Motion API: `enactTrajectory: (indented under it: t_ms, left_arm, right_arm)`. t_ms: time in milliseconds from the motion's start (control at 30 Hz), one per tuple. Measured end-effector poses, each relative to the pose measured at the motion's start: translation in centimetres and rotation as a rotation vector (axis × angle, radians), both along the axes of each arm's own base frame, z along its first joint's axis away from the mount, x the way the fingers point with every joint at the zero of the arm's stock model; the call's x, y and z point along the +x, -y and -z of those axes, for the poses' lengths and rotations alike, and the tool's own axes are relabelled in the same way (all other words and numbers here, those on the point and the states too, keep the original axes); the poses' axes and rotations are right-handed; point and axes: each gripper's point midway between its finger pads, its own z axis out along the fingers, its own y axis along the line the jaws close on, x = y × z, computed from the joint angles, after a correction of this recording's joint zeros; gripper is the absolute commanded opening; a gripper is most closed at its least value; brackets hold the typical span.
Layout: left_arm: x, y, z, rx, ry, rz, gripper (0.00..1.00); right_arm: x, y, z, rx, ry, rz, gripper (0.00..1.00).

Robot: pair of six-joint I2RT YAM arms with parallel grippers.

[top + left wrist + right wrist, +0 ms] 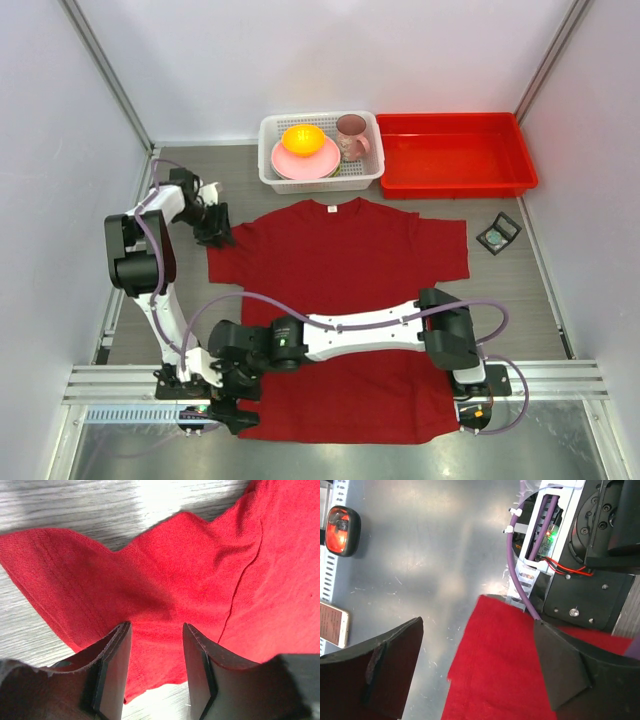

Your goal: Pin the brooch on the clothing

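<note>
The clothing, a dark red T-shirt point(350, 260), lies spread flat mid-table, collar toward the back. The brooch point(495, 238) is a tiny pale disc in a small open black box point(508, 228) right of the shirt, far from both grippers. My left gripper point(213, 228) hangs over the shirt's left sleeve point(200, 570); the left gripper point(156, 627) is open, with the cloth lying flat beneath the gap. My right arm reaches across the shirt to its front left corner. There the right gripper point(232, 408) point(479, 630) stands wide open above the hem corner point(490, 670), holding nothing.
At the back, a white basket point(320, 182) holds an orange bowl point(302, 138), a pink plate point(300, 163) and a pink mug point(351, 135). A red tray point(455, 186) sits beside it. The left arm's base point(555, 535) and purple cable point(516, 565) stand close by the right gripper.
</note>
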Motion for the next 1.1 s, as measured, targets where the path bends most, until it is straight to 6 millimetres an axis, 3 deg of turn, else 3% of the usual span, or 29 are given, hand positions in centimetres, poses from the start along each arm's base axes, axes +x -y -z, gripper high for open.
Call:
enactTrajectory:
  t_ms: [167, 267, 333, 467, 567, 633, 767, 900, 1100]
  left_arm:
    - [0.1, -0.2, -0.1, 0.003, 0.009, 0.009, 0.51]
    - [0.2, -0.3, -0.2, 0.008, 0.017, 0.024, 0.55]
    - [0.3, -0.4, -0.2, 0.014, 0.029, 0.039, 0.57]
    - [0.6, -0.7, -1.4, 0.033, 0.088, 0.09, 0.63]
    - [1.1, -0.8, -4.2, 0.05, 0.185, 0.129, 0.65]
    - [1.4, -0.7, -6.7, 0.057, 0.265, 0.155, 0.65]
    - [1.4, -0.4, -9.5, 0.068, 0.364, 0.201, 0.62]
    - [0.9, 0.3, -8.8, 0.042, 0.353, 0.213, 0.59]
    - [-0.5, 0.9, -5.2, 0.019, 0.246, 0.205, 0.53]
  right_arm:
    - [2.7, 1.0, 0.2, -0.04, -0.034, 0.012, 1.0]
    - [7.4, 3.0, -0.3, -0.083, -0.033, 0.063, 1.0]
    - [12.6, 5.3, -1.2, -0.099, -0.009, 0.141, 1.0]
    - [24.1, 13.1, -3.2, -0.094, 0.075, 0.392, 1.0]
    - [31.3, 22.2, -3.3, -0.151, 0.147, 0.636, 1.0]
    - [34.2, 28.0, -2.5, -0.215, 0.179, 0.772, 1.0]
    - [36.5, 36.4, 0.1, -0.355, 0.179, 0.935, 0.99]
    - [38.1, 42.1, 2.0, -0.444, 0.166, 1.05, 0.92]
    - [40.1, 45.4, 5.7, -0.539, 0.145, 1.115, 0.89]
